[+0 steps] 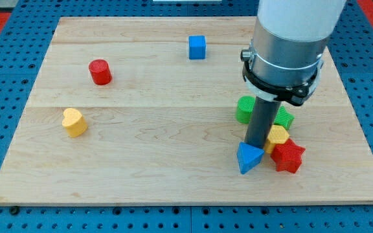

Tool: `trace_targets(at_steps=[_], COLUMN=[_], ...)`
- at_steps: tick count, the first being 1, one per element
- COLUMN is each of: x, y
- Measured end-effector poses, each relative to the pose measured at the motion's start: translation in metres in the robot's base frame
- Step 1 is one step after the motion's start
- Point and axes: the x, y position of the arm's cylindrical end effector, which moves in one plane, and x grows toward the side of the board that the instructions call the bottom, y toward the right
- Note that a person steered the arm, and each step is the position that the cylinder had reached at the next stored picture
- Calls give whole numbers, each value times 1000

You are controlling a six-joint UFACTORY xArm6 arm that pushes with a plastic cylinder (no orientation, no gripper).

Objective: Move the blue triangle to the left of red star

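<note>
The blue triangle (248, 157) lies near the view's bottom right, just left of the red star (287, 155) and close to it. My tip (255, 146) stands right behind the blue triangle's top edge, touching or nearly touching it, between it and the yellow block (278, 136). The rod rises from there into the grey arm body.
A green block (245, 109) and a second green block (283, 118) sit behind the rod. A blue cube (197, 47) is at the top middle, a red cylinder (100, 72) at the upper left, a yellow heart (74, 122) at the left. The wooden board (173, 168) ends near the bottom.
</note>
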Motion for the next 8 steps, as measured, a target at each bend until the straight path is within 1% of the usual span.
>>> trace_targets(at_steps=[2, 3, 4, 5, 6, 7, 8], x=[-29, 42, 44, 29, 32, 41, 40], y=[-114, -112, -66, -38, 6, -59, -184])
